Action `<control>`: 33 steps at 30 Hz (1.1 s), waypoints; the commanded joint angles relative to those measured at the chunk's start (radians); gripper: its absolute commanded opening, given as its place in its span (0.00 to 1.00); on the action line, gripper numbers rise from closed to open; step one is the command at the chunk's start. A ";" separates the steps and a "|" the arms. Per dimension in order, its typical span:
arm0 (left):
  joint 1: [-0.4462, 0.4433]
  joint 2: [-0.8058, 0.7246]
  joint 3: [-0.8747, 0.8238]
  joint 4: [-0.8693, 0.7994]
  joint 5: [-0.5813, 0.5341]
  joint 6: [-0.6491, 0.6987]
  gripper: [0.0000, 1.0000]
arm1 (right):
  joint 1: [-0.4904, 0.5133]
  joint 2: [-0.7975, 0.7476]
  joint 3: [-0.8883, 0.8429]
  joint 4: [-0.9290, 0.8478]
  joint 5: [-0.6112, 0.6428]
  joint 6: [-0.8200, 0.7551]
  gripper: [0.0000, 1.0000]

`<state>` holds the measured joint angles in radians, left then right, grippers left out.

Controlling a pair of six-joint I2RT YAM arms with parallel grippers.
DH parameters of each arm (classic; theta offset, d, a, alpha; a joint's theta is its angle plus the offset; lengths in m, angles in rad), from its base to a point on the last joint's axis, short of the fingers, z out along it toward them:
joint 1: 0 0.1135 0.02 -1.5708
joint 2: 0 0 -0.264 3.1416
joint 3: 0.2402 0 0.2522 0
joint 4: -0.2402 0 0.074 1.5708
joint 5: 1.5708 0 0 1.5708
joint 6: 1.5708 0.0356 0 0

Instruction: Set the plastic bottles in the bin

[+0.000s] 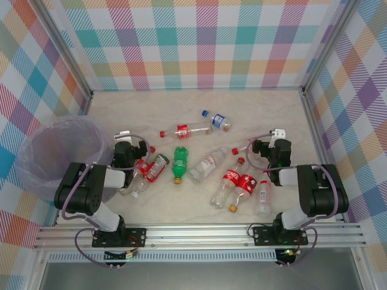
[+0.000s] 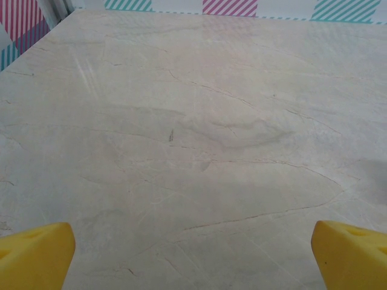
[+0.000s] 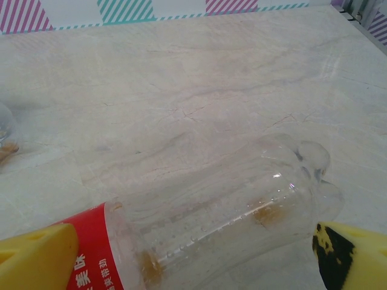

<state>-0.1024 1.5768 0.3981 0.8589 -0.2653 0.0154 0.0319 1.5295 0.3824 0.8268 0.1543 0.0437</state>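
Several plastic bottles lie on their sides mid-table: a green bottle (image 1: 179, 163), a large clear one (image 1: 208, 162), a slim red-capped one (image 1: 181, 130), a blue-capped one (image 1: 219, 121) and red-labelled ones (image 1: 245, 186). The lilac bin (image 1: 57, 154) stands at the left edge, holding no bottles that I can see. My left gripper (image 1: 127, 145) (image 2: 193, 257) is open over bare table, beside two red-labelled bottles (image 1: 157, 168). My right gripper (image 1: 269, 148) (image 3: 193, 260) is open. A clear red-labelled bottle (image 3: 211, 223) lies just ahead of its yellow fingertips (image 3: 36, 257), base to the right.
Checked walls with metal posts enclose the marble-patterned table (image 1: 260, 109). The far half of the table holds bottles, including a red-labelled one and a blue-capped one. An aluminium rail (image 1: 199, 232) carries both arm bases at the near edge. Part of another bottle (image 3: 5, 130) shows at the left of the right wrist view.
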 commanded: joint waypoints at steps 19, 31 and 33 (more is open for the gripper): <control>-0.352 -0.376 0.615 -1.334 -0.211 -0.292 1.00 | -0.015 -0.453 0.754 -1.931 0.013 0.371 0.99; -0.603 -0.307 0.769 -1.406 0.157 -0.428 1.00 | -0.169 -0.394 0.691 -2.020 -0.070 0.363 0.96; -0.602 -0.293 0.756 -1.373 0.181 -0.428 1.00 | -0.189 -0.354 0.697 -1.992 -0.147 0.323 0.97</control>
<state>-0.7090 1.2652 1.1755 -0.5240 -0.1604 -0.3843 -0.1326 1.1347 1.0832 -1.1549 0.0982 0.4011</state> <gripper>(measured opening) 0.997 0.962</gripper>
